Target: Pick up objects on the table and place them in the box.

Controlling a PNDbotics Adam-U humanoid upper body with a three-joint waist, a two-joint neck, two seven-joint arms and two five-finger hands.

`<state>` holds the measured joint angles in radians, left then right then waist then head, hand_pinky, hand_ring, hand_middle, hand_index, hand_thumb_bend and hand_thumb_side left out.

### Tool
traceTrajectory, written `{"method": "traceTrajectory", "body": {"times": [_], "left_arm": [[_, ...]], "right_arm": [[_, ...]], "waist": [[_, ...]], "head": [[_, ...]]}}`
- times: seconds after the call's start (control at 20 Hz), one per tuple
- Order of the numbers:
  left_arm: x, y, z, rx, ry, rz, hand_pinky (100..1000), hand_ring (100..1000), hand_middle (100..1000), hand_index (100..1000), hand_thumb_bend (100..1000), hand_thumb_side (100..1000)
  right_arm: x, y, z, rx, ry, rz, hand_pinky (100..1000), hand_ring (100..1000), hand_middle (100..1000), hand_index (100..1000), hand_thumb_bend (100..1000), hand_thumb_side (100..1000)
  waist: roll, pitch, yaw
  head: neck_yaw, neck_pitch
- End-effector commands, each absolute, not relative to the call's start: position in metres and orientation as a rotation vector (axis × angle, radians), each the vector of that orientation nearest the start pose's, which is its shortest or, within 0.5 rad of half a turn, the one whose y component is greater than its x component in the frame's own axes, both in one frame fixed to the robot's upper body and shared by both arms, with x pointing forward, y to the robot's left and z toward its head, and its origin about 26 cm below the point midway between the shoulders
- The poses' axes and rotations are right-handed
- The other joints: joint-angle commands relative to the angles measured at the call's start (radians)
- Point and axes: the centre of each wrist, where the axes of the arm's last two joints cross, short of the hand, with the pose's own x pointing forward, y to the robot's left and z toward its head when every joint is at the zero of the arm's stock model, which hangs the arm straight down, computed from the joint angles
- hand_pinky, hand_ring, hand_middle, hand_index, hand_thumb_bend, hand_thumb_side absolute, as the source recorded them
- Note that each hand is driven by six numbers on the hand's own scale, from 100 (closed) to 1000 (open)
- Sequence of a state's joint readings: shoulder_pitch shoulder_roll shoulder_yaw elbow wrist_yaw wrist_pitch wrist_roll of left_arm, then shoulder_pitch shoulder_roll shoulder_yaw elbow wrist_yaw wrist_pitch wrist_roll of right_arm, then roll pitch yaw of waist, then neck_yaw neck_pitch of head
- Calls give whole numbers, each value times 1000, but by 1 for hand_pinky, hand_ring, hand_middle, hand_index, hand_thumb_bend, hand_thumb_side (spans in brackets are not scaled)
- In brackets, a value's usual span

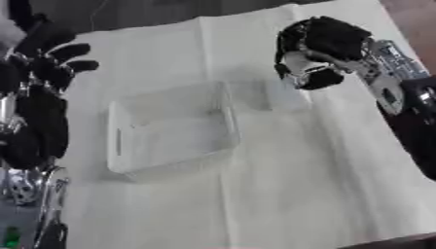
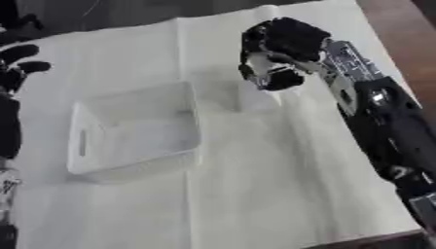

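Right eye view: right hand [image 2: 281,51] hangs over the white cloth [image 2: 281,185], fingers curled, just beyond a pale translucent object [image 2: 255,99] standing beside the box [image 2: 85,141]. Whether the fingers touch it, can't tell. The object looks light, thin-walled, probably slippery and easy to crush; best taken by its upper sides. Box is white plastic, looks empty. Left hand [image 1: 51,63] idles at the left edge, fingers relaxed.

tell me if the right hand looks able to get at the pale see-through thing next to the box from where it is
Probably yes. The right hand hangs with curled fingers right over the pale see-through object, which stands just outside the box on the white cloth. Nothing lies between them, and the left hand is far off at the left edge.
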<state>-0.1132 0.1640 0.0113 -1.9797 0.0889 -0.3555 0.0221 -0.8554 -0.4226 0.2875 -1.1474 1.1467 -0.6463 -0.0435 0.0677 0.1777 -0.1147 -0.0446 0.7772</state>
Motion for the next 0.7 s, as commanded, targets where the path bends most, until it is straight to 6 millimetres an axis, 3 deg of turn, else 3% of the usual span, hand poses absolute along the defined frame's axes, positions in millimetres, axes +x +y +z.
{"method": "traceTrajectory", "body": {"times": [0.05,0.3,0.35,0.55,0.7], "left_arm": [[280,256,137,-17,-2457,-104,657,751,739,866,100,1000],[279,256,137,-15,-2457,-99,656,745,739,865,100,1000],[279,256,137,-14,-2457,-97,656,743,739,865,100,1000],[279,256,137,-12,-2457,-92,655,736,738,864,100,1000],[279,256,137,-11,-2456,-86,653,731,737,863,100,1000]], "right_arm": [[456,-234,176,1125,2306,-2022,100,100,132,382,100,805],[456,-236,167,1162,2473,-1779,100,100,100,316,100,887],[456,-236,166,1163,2510,-1732,100,100,100,260,100,897],[453,-235,166,1152,2609,-1618,100,100,100,181,100,882],[446,-230,179,1113,2679,-1521,100,100,100,161,100,863]], "waist": [[2,-8,4],[4,-9,8],[4,-10,9],[4,-13,14],[6,-14,19]], "head": [[-15,-7],[-16,-7],[-17,-7],[-18,-7],[-19,-7]]}}
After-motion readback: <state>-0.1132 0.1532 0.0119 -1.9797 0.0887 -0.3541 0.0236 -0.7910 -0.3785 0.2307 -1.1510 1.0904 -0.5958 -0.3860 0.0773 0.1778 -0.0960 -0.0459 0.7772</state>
